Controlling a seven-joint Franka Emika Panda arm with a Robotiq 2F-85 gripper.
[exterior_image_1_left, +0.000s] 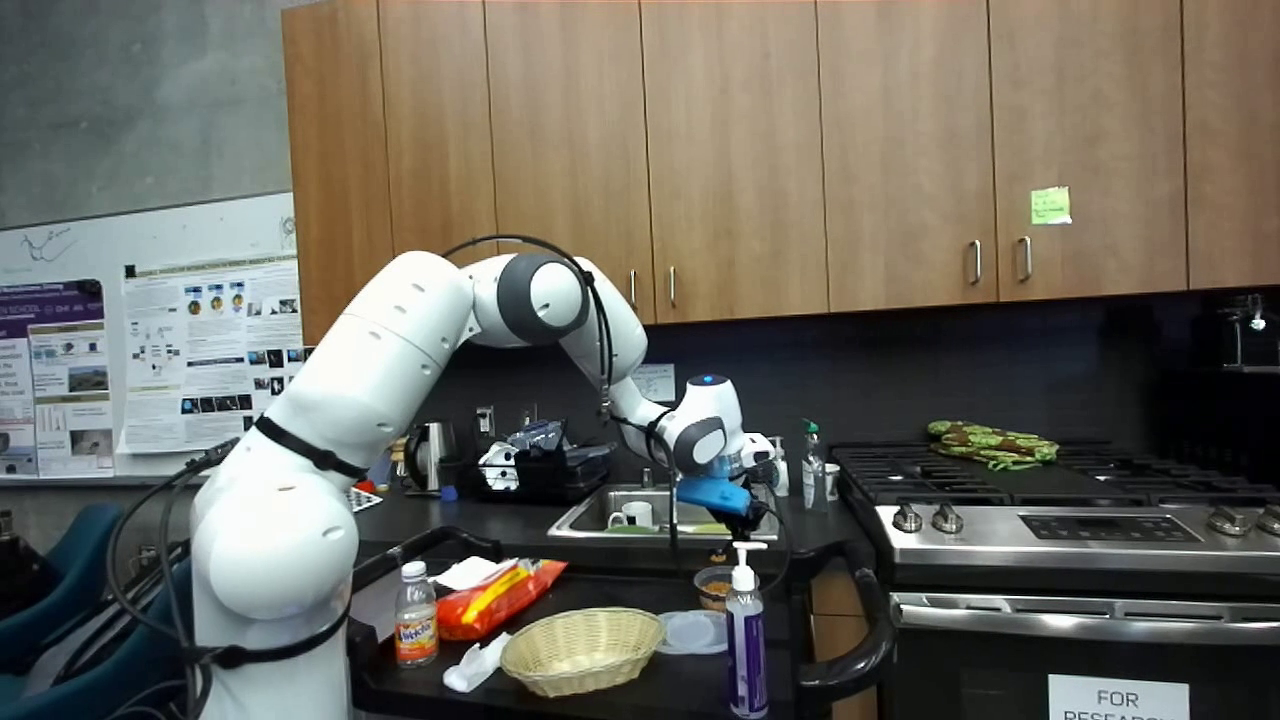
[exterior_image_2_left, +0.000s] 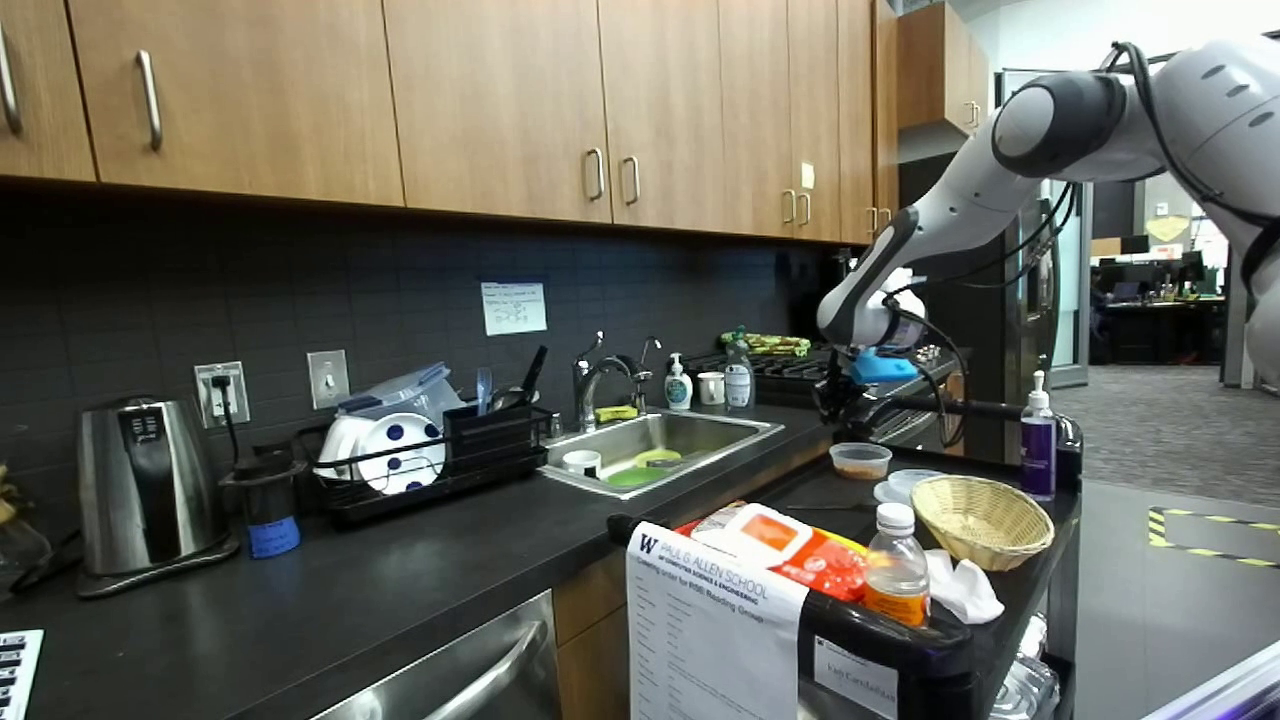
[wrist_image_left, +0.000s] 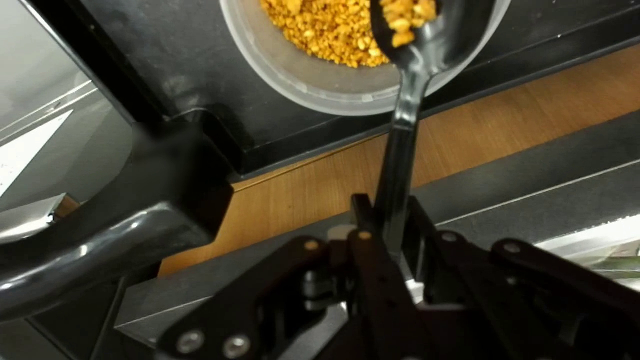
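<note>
My pincer (wrist_image_left: 386, 205) clamped on black spoon (wrist_image_left: 407, 110) by handle (wrist_image_left: 396, 167), likely leaving bowl end (wrist_image_left: 457, 35) free to carry orange crumbs (wrist_image_left: 404, 20); spoon over plastic tub (wrist_image_left: 320, 84) on bench (wrist_image_left: 165, 65), presumably to catch spills.

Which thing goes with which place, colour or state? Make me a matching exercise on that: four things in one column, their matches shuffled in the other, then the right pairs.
Things:
1. spoon
2. kettle
3. tub
4. bag

Matches:
A. round, see-through plastic, part-filled with golden crumbs
B. mostly red, lying on the cart
C. silver with a dark handle, standing on the counter
D. held in the gripper

Right pairs: 1-D, 2-C, 3-A, 4-B
</note>
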